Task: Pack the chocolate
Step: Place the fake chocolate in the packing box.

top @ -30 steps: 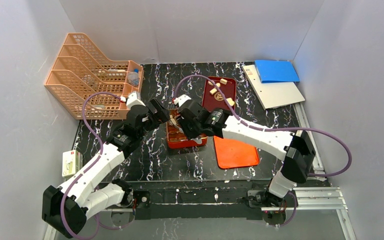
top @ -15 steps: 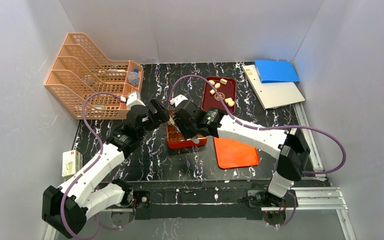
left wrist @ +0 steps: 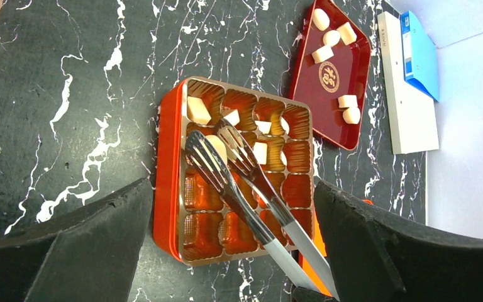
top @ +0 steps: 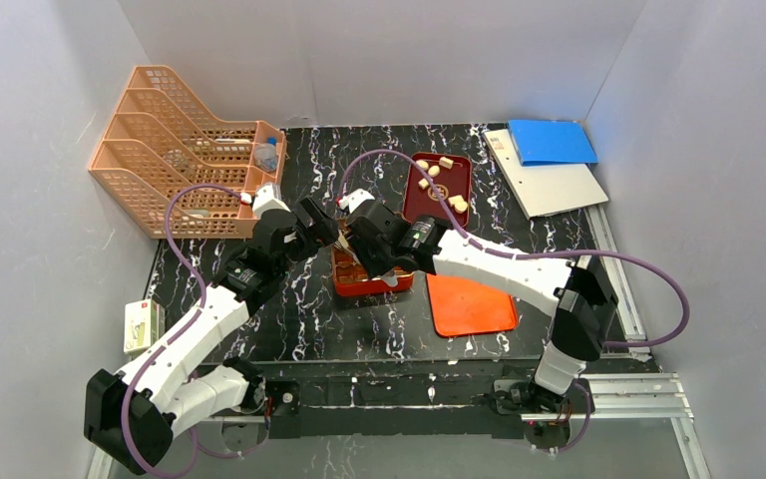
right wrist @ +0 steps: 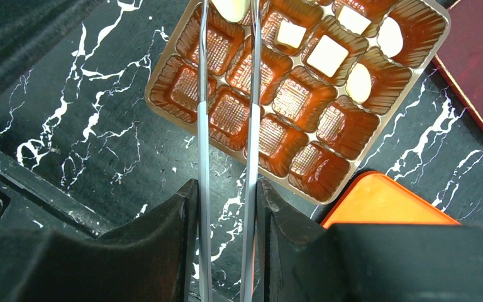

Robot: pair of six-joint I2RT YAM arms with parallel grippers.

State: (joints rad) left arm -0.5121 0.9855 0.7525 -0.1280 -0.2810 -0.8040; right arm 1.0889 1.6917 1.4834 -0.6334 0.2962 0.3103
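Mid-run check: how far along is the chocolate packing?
Done: several chocolate pieces sit in the compartmented box. In hand: the right gripper holds tongs pinching one piece over the box. Left: several pieces wait in the dark red tray; most box cells are empty.

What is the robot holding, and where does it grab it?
The right gripper holds tongs by their handle end, and a chocolate sits between the tongs' tips. The left gripper is open, holding nothing.

Left arm [top: 194, 329] extended forward, left jaws spread wide and empty, right arm [top: 499, 267] angled across just beside them, right jaws clamped on tongs [right wrist: 251, 157].
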